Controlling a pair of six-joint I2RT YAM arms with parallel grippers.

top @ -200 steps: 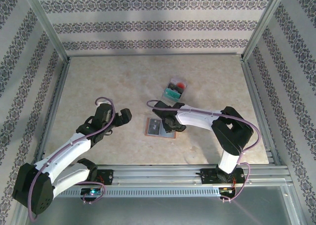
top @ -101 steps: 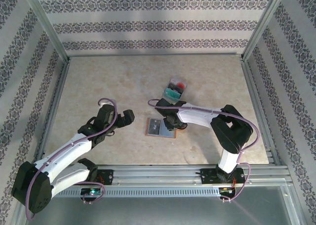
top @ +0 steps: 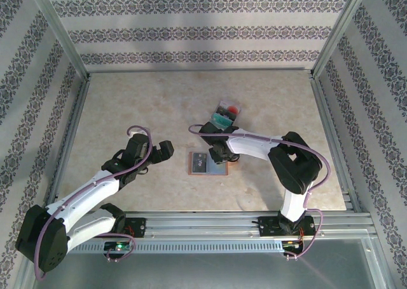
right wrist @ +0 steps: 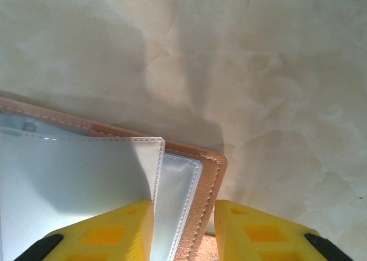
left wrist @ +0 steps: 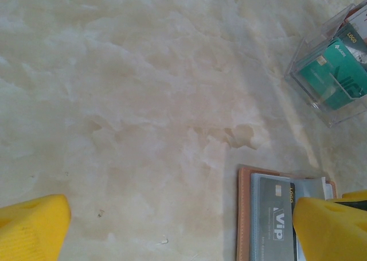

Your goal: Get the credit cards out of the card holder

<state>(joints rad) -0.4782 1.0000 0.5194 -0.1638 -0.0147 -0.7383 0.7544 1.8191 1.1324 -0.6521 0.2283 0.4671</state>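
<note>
Left jaws stand spread to their widest and hold nothing; their yellow fingertips [left wrist: 31, 226] sit at the two lower corners of the left wrist view, over the pale marbled surface [top: 127, 105], to the left of the card holder [top: 206, 164]. Right jaws, narrowed to a small gap, straddle one corner of the card holder [right wrist: 200, 209]. One yellow fingertip [right wrist: 109, 232] is over the clear inner sleeve [right wrist: 74, 169] and the other fingertip [right wrist: 258, 232] is beyond the stitched brown leather border. They do not pinch that edge but merely bracket it.

The card holder lies opened flat near the middle of the surface, between the two arms. In the left wrist view its brown border [left wrist: 245, 215] frames a pocket in which a grey card [left wrist: 275, 215] marked VIP is seated.

Farther back, apart from the card holder and just beyond the right arm's wrist, a clear plastic box [left wrist: 307, 83] holds upright teal cards [left wrist: 341, 63]. Something red [top: 233, 109] shows at its far end in the top view.

Patterned wall panels [top: 203, 35] close the far side.
</note>
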